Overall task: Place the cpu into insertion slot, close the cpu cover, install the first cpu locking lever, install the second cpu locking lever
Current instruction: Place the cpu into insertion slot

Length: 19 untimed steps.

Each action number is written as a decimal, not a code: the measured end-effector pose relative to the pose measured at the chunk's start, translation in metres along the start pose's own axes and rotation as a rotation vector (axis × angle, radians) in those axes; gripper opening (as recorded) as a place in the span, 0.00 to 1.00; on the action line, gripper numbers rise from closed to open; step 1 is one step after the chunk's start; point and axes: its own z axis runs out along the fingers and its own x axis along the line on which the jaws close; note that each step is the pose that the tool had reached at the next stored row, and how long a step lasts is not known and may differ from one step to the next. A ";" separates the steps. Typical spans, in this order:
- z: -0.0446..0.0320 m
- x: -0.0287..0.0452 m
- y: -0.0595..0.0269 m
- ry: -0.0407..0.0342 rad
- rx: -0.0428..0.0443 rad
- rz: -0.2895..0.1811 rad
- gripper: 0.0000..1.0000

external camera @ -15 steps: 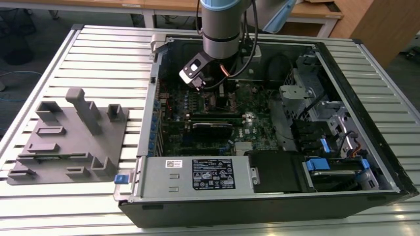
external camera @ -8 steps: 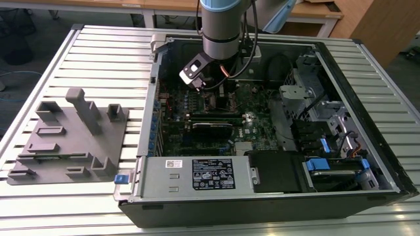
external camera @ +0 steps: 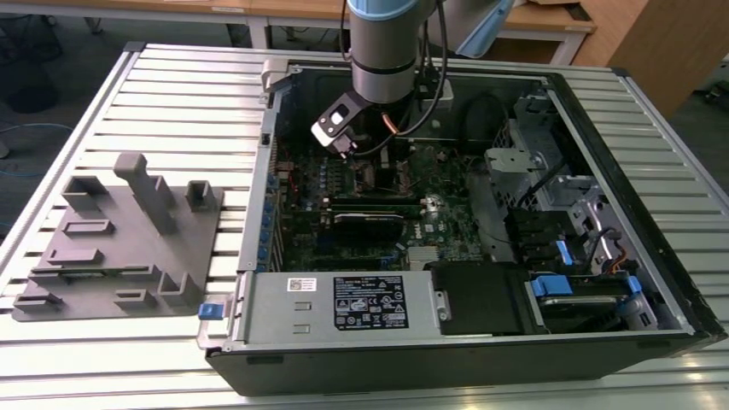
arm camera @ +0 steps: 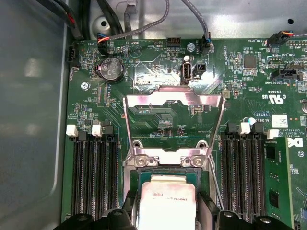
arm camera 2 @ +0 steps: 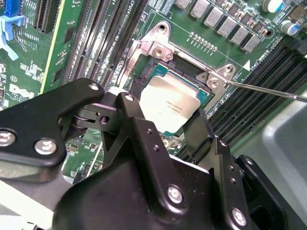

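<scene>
The cpu, a flat square chip with a silver top, sits between my black fingers right over the insertion slot; its green edge lines up with the silvery socket rim. My gripper is shut on the chip's two opposite edges in both wrist views, gripper and cpu alike. The cpu cover stands swung open beyond the socket. A thin metal locking lever sticks out free beside the slot. In the exterior view the gripper reaches down into the open computer case.
Long black memory slots flank the socket on both sides. Cables hang along the case wall. A silver power supply and blue-tabbed drive bays fill the near side. A grey parts fixture lies at the exterior view's left.
</scene>
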 end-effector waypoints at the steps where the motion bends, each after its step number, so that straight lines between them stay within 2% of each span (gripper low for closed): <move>1: 0.0000 0.0000 0.0000 0.0000 0.0000 0.000 0.60; 19: -0.0037 0.0000 0.0004 -0.0005 0.0002 0.000 0.59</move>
